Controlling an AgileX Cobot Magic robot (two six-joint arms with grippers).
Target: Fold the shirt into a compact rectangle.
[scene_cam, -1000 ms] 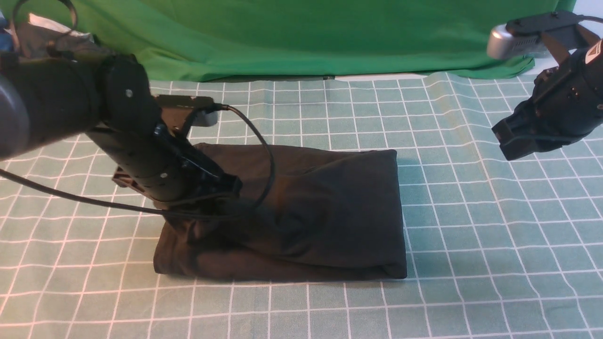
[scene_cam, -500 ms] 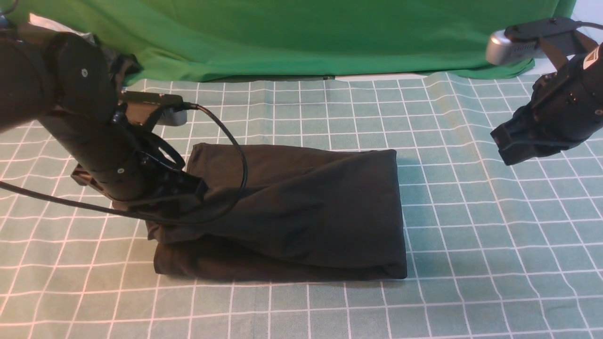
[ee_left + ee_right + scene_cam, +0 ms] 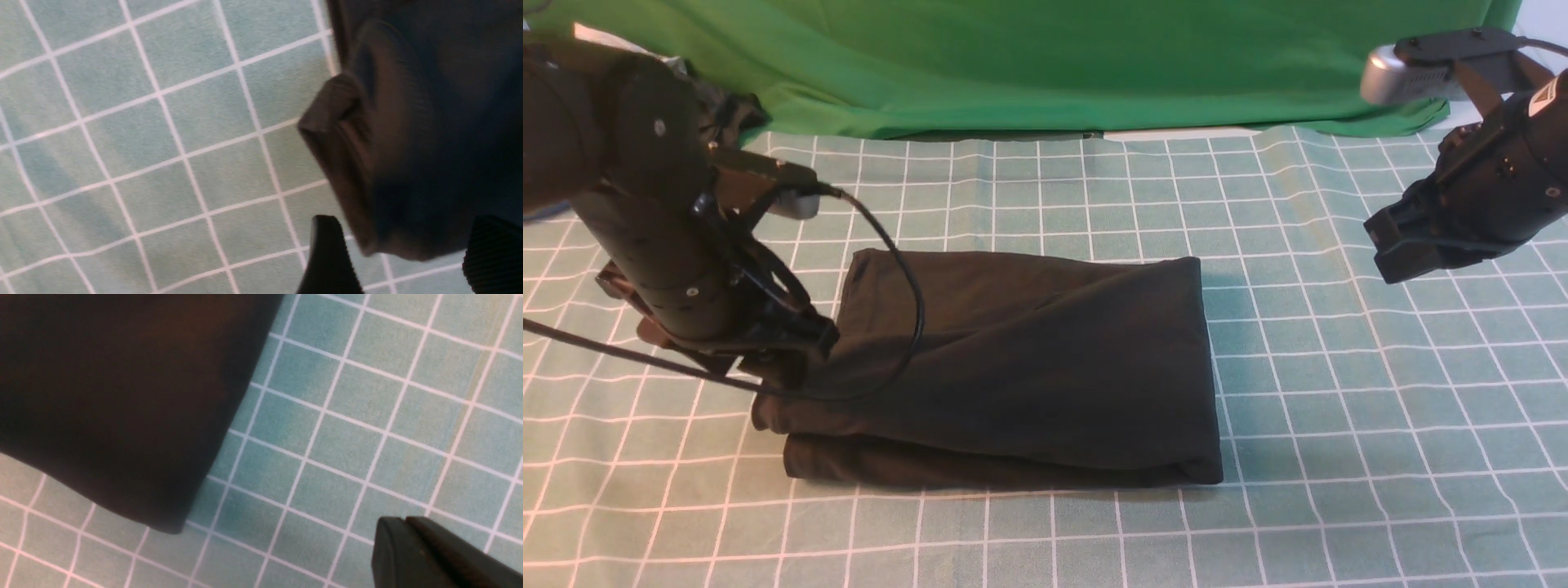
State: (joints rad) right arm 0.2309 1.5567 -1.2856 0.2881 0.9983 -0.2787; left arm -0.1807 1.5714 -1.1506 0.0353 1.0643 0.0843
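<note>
Close to me on the checked surface [image 3: 1339,408], the shirt [image 3: 1029,359] lies as a stacked black rectangle, so folding looks nearly done, though its top layer overhangs the lower one at the left and may want squaring. At that end the left claw [image 3: 796,347] stands apart, cloth edge between its fingers [image 3: 327,253], unclamped; farther right the right claw [image 3: 1401,245] hovers pressed together, clear. Print, label and sleeves are hidden.

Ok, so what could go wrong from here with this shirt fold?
The edge of the shirt sits inside the open left gripper, so pulling away could snag it and drag the fold open. The black cable loops across the shirt and might tug the cloth askew as the arm moves.
</note>
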